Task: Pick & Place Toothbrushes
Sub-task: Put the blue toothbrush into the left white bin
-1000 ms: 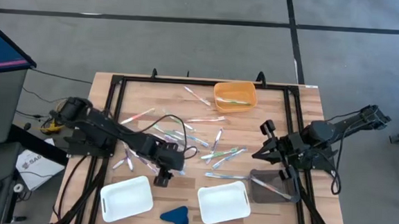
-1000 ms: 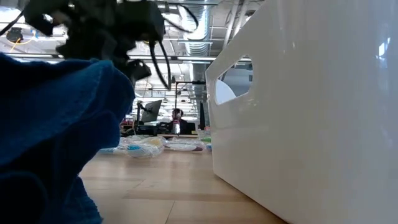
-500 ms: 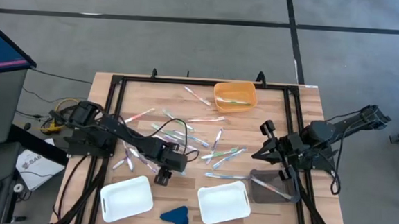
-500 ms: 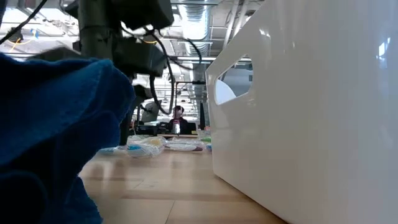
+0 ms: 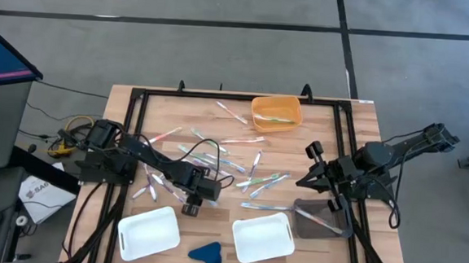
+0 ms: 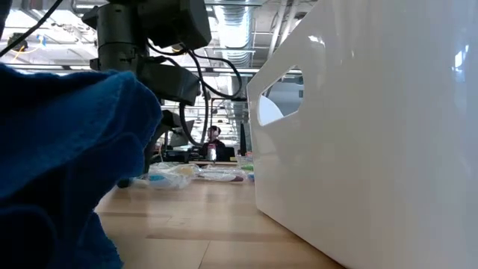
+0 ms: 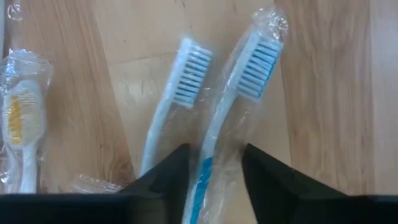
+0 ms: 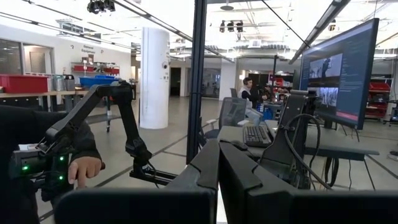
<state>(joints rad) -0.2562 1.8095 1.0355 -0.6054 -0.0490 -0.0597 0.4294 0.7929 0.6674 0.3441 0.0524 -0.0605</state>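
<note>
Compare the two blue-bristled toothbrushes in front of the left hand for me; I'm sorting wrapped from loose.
The toothbrush between the left hand's fingers is sealed in a clear wrapper; the neighbouring toothbrush is wrapped too. The first one has deeper blue bristles and a blue stripe on its handle; the other one has paler bristles on a pale handle. The first one lies inside the open fingers, the other one just outside them. Both lie flat on the wooden table, heads pointing the same way.

My overhead camera looks down at a slant on the whole table (image 5: 241, 152). My low one sits at table height behind the white tray (image 6: 373, 134) and blue cloth (image 6: 67, 164), facing the room. The left wrist camera looks closely down onto toothbrushes (image 7: 230, 118); the right faces level into the room.
</note>
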